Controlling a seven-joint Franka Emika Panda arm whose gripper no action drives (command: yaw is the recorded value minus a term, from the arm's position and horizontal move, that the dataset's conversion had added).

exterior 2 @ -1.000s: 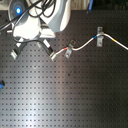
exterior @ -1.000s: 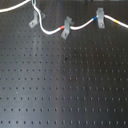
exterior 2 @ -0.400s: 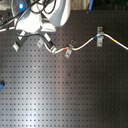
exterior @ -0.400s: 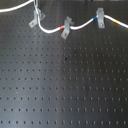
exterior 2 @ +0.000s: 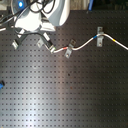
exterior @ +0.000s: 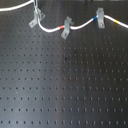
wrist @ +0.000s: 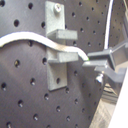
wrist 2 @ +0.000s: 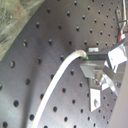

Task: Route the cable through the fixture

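Gripper (wrist 2: 90,61) clamped on the long thin white flexible cable (exterior: 82,26), pinching it partway along at the fingertips in both wrist views. In the first exterior view the cord meets the small slanted light-grey metal fixture (exterior: 65,30), red band just beside it. Too blurry to tell if it's seated. The cable's far end is cut off at the first exterior view's right.

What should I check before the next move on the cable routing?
1. End effector grips the cable: ok, fingers closed on it in the first wrist view.
2. Cable in the middle clip: ok.
3. Cable in the clip on the first exterior view's right: ok.
4. Cable seated in the clip beside the end effector: ok, it passes between the prongs.
5. Slack between clips: ok, gentle curves.
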